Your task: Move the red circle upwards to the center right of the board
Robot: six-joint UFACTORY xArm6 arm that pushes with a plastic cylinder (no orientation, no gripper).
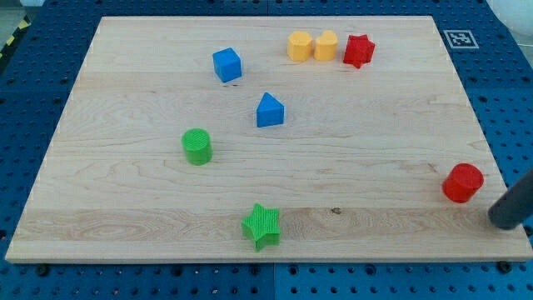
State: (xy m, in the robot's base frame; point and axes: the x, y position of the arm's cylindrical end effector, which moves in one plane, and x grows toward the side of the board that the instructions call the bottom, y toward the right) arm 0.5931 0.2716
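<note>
Wooden board (350,133) resting on a blue perforated table (33,92), with a printed marker tag (460,38) at the board's top-right corner. The arm carries no gripper, so nothing is grasped or released; it ends in a dark rod entering from the view's right edge, and my tip (503,220) sits at the board's right margin, just beside the red circle (462,183) on its lower-right side; whether the two touch cannot be told. The red circle lies near the right edge, below mid-height, well apart from all other blocks. Green star (262,226) near the bottom edge, centre. Green circle (197,147) left of centre. Blue triangular block (270,111) near the middle, with the blue cube (226,64) above and to its left. Along the top, three blocks in a close row: yellow hexagonal block (299,46), yellow heart (326,45) just beside it, and red star (359,51) at the row's right end.
</note>
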